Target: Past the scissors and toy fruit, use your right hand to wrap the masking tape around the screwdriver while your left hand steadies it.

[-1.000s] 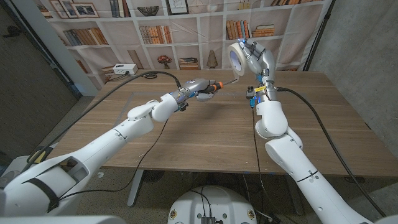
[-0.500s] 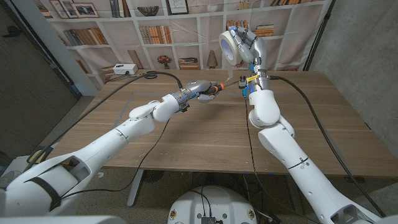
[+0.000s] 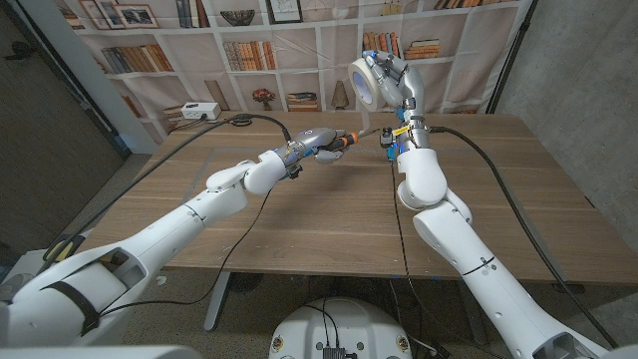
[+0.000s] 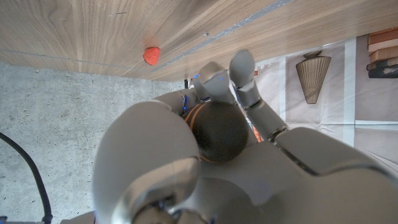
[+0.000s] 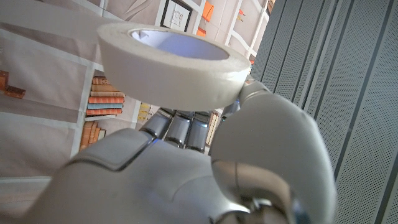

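Observation:
My left hand [image 3: 315, 143] is raised above the far middle of the table and grips the screwdriver [image 3: 346, 141] by its orange and black handle, with the thin shaft pointing towards my right arm. In the left wrist view my left hand's fingers [image 4: 245, 81] wrap the dark handle [image 4: 214, 132]. Higher up and just to the right of the shaft's tip, my right hand [image 3: 397, 85] holds the roll of masking tape [image 3: 366, 79]. In the right wrist view the cream tape roll [image 5: 166, 59] sits on top of my right hand [image 5: 205, 162].
A red toy strawberry [image 4: 151, 55] lies on the wooden table [image 3: 299, 214]. A white box [image 3: 199, 111] stands at the table's far left corner. A black cable [image 3: 244, 121] arcs over my left arm. A bookshelf backdrop stands behind the table.
My right hand has carried the tape roll left and slightly up, farther from the screwdriver's tip, and its forearm now stands more upright. The left hand has held still.

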